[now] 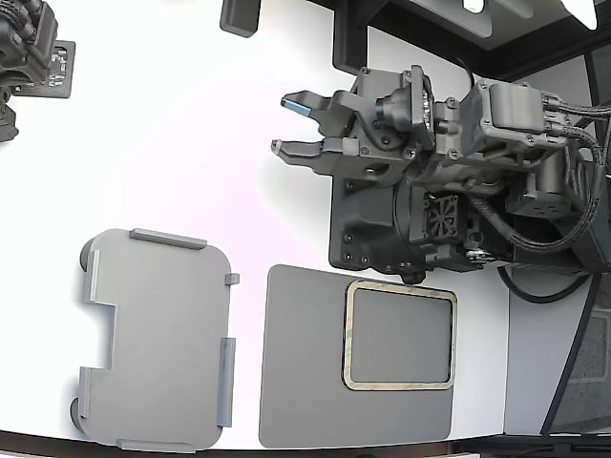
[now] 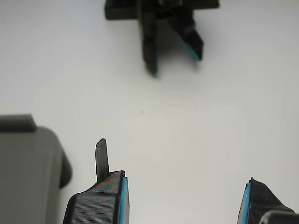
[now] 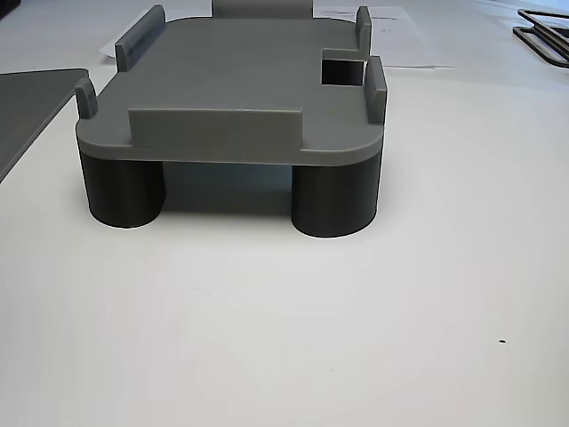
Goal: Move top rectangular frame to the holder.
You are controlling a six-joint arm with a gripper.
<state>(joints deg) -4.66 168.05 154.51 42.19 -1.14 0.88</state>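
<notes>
Claw [image 1: 291, 124] wide open, holding nothing, above table [image 1: 191, 114]; frame [image 1: 399, 335] on mat [image 1: 301, 382], holder [image 1: 158, 339] at its 9 o'clock.

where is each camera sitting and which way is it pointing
Exterior view: overhead, looking straight down on the white table; shows the arm, its gripper with jaws apart, the holder, and the frame lying on the dark mat.
Wrist view: rides behind the gripper, looking along the tabletop past its fingertips toward a second gripper.
Other view: low at table height, facing the holder side-on; no arm visible.
Shared: all three views show the holder, only a corner in the wrist view.
</notes>
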